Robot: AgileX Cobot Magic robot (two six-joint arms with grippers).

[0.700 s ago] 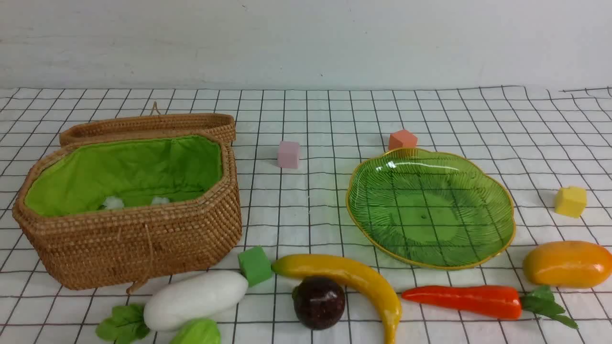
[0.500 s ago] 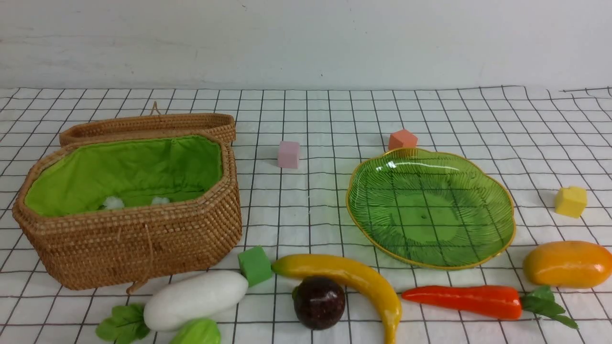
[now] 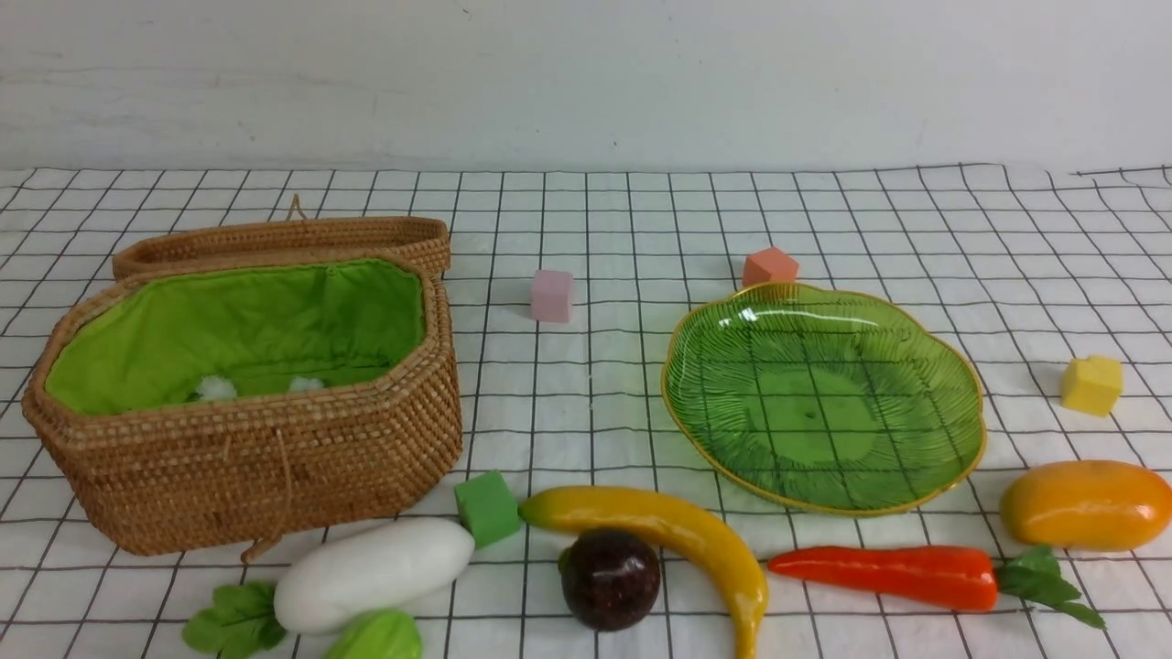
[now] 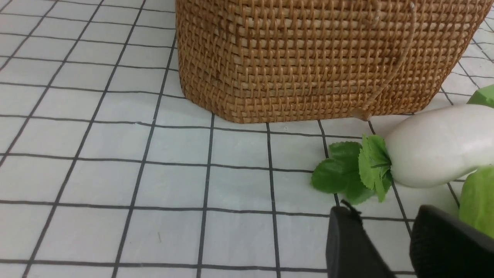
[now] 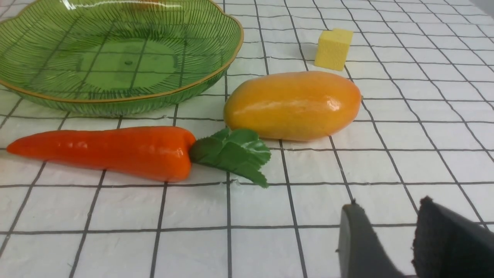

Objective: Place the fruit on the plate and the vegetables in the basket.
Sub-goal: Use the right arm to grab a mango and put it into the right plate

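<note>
The basket (image 3: 275, 458) stands open at the left, with only its green lining and two small white tufts inside. To the right lies the empty plate (image 3: 824, 403). Along the front edge lie the radish (image 3: 371, 574), the light-green vegetable (image 3: 380, 638), the banana (image 3: 668, 540), the purple ball (image 3: 611, 578), the carrot (image 3: 884, 577) and the mango (image 3: 1085, 505). Neither arm shows in the front view. My left gripper (image 4: 382, 212) is open and empty, just short of the radish (image 4: 436, 146) leaves, near the basket (image 4: 308, 58). My right gripper (image 5: 388, 204) is open and empty, short of the mango (image 5: 293, 104) and carrot (image 5: 104, 150).
Small cubes lie about: pink (image 3: 551, 296) between basket and plate, orange (image 3: 770, 267) behind the plate, yellow (image 3: 1092, 385) at the right, green (image 3: 487, 508) between the radish and the banana. The basket lid (image 3: 284, 240) lies folded back behind the basket. A checked cloth covers the table.
</note>
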